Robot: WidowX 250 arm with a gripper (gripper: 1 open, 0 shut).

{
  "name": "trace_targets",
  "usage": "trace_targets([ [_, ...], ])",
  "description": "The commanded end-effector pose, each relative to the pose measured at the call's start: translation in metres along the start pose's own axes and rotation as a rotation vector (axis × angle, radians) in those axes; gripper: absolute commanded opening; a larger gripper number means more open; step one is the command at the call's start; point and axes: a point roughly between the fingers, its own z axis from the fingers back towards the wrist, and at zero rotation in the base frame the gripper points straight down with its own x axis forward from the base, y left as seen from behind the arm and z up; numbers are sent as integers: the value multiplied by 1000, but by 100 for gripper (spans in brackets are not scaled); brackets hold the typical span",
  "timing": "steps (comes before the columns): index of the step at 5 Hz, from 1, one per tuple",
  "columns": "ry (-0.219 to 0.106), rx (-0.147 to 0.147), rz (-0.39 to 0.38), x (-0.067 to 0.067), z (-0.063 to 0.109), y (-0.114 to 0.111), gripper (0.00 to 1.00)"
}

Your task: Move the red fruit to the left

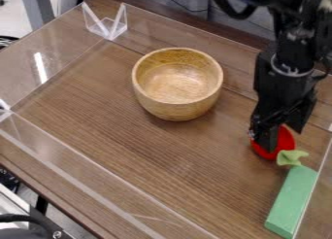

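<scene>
Arm vertical, end effector pointing down, fingers spread.

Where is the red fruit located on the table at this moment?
In the camera view the red fruit lies at the right side of the table, directly under the tool, right of the wooden bowl and just above the green block.

Bowl left of fruit

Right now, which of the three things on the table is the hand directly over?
The red fruit: the hand straddles it, fingers open. The wooden bowl sits apart to the left, and the green block lies nearer the camera.
</scene>
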Motion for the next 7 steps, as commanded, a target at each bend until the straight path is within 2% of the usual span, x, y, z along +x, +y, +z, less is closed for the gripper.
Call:
trace_targets([
  [1, -13, -47, 31, 4, 1, -8, 100],
  [3, -5, -57, 22, 10, 3, -21, 100],
  [6, -21, -68, 48, 13, -1, -25, 100],
  [7, -20, -67, 15, 14, 1, -20, 100],
])
